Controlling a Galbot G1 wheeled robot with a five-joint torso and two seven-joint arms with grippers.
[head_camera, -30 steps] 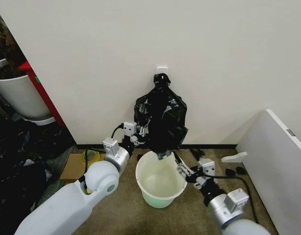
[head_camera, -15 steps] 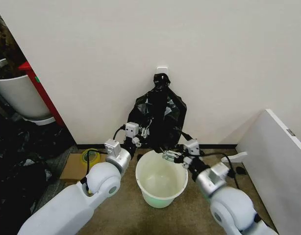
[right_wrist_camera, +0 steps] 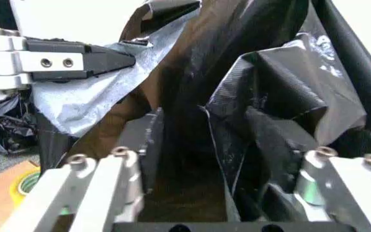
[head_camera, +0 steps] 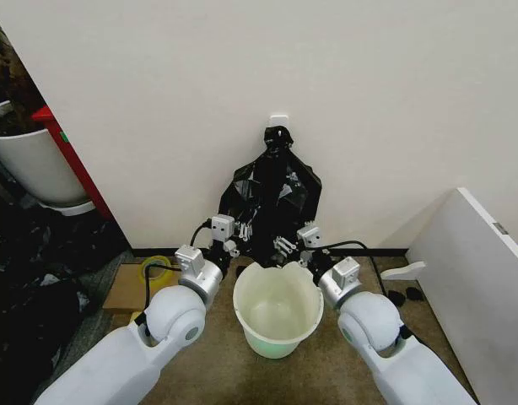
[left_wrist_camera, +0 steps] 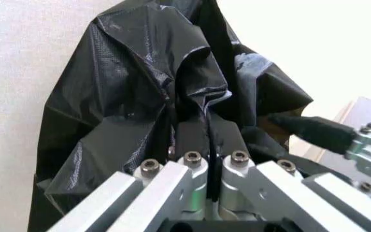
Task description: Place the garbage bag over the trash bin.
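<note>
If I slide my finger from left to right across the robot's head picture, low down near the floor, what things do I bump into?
Big white tub → yellow tape roll → left gripper → trash bin → right gripper → slanted white board.

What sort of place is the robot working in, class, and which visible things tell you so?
Probably an indoor test corner of an office or lab: plain white wall, brown carpet, a white board leaning nearby, and a cardboard box holding tape.
</note>
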